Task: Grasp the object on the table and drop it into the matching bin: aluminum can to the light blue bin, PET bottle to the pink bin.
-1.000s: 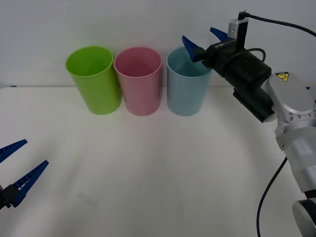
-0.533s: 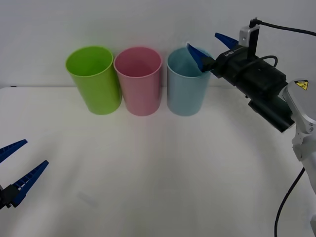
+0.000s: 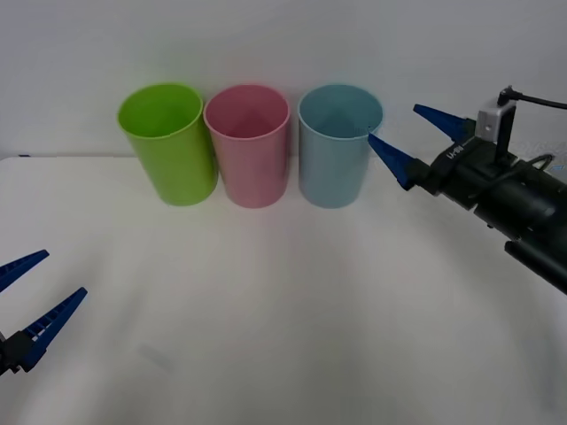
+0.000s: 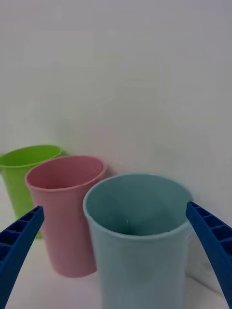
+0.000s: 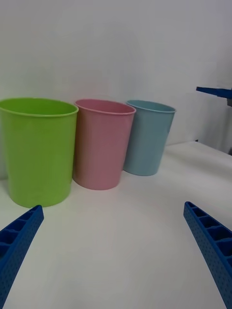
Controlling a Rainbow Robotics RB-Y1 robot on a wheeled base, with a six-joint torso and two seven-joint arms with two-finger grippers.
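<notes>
The light blue bin stands at the right end of a row at the back of the white table, with the pink bin beside it in the middle. My right gripper hangs open and empty just right of the light blue bin's rim, pointing at it. From the right wrist view the light blue bin is close ahead, the pink bin beyond, between the open fingers of the right gripper. The aluminum can is out of view. My left gripper waits open at the near left.
A lime green bin stands at the left end of the row, touching the pink one. In the left wrist view all three bins line up: green, pink, light blue. A white wall rises behind.
My right gripper has drawn back to the right and lower, from over the light blue bin's rim to beside it. The left arm has not moved.
</notes>
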